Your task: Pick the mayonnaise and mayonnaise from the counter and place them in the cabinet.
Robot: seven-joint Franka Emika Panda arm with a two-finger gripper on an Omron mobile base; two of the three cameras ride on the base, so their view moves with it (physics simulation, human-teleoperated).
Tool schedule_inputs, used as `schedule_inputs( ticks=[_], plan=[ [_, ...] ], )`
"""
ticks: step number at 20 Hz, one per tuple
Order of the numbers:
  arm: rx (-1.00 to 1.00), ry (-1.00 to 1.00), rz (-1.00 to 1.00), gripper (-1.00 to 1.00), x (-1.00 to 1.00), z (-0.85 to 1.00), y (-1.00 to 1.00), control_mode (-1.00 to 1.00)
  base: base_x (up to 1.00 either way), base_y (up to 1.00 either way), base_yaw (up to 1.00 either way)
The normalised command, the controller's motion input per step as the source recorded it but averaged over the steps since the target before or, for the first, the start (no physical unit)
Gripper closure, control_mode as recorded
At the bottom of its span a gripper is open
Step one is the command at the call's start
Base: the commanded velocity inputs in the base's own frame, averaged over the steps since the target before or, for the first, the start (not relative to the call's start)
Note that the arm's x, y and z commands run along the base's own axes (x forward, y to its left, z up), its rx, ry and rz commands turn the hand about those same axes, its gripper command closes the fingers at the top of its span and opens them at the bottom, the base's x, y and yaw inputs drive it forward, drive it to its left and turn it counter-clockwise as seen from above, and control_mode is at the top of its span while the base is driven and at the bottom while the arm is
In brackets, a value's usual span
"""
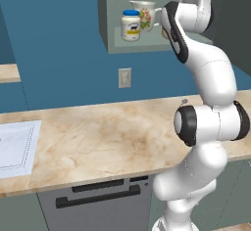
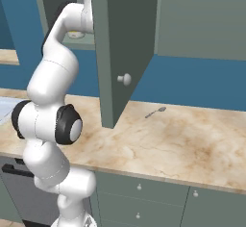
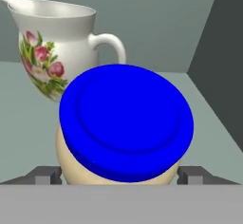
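In my hand view the cream jar with the deep blue lid (image 3: 126,123) fills the centre, sitting between the gripper (image 3: 118,174) fingers, whose jaws stand open at its sides. A floral pitcher (image 3: 52,57) stands at upper left on the cabinet (image 3: 209,123) floor. At the top of my left base view, the white jar (image 1: 131,26) stands on that shelf beside the pitcher, above the counter (image 1: 108,137).

a kitchen: stone counter (image 1: 112,137), wall cabinet (image 1: 110,14), dishwasher (image 1: 98,203).
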Motion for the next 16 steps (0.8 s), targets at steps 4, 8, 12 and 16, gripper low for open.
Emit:
schedule_inputs(
  ticks=[4,8,12,16],
  plan=[
    [0.00,0.00,0.00,-1.00,0.22,-0.08,-0.09,-1.00,0.00,0.00,0.00],
    [0.00,-0.01,0.00,-1.00,0.00,0.07,-0.05,-1.00,0.00,0.00,0.00],
    [0.01,-0.01,0.00,-1.00,-0.01,0.23,0.00,-1.00,0.00,0.00,0.00],
    [0.01,-0.02,0.00,-1.00,-0.14,0.32,0.00,-1.00,0.00,0.00,0.00]
  ],
)
